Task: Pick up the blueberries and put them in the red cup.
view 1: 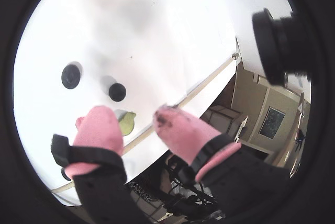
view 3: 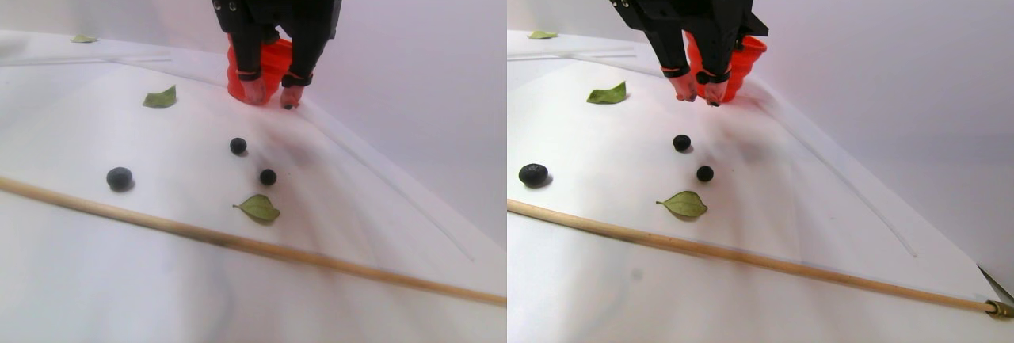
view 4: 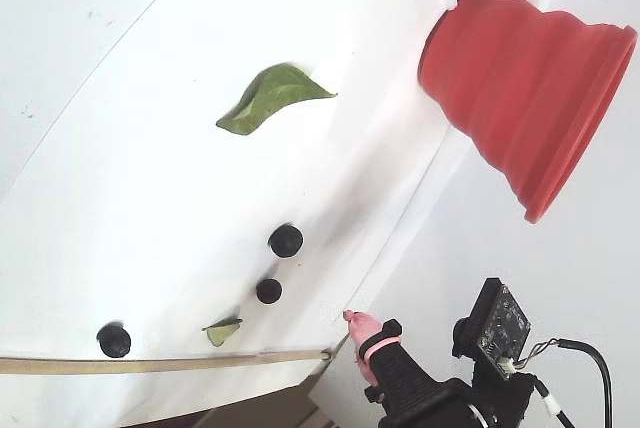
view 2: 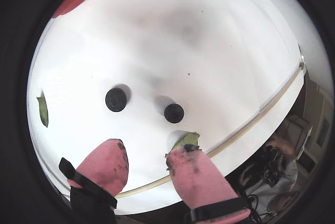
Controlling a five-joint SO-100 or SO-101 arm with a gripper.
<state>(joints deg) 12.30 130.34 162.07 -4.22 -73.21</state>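
Note:
Three blueberries lie on the white sheet: two close together (view 3: 238,146) (view 3: 268,177) and one apart at the left (view 3: 120,177). Both wrist views show the close pair (view 1: 70,76) (view 1: 117,92) ahead of the fingers. The red cup (view 4: 520,88) stands at the sheet's far side, and in the stereo pair view it (view 3: 273,58) is partly hidden behind my arm. My gripper (view 3: 269,99) hangs above the sheet in front of the cup. It (view 2: 146,158) is open, with nothing between its pink fingertips (view 2: 107,164).
A green leaf (view 3: 259,207) lies just in front of the close pair of berries, another (view 3: 161,97) left of the cup. A thin wooden stick (view 3: 238,240) crosses the sheet near its front edge. The sheet curves up into a backdrop behind the cup.

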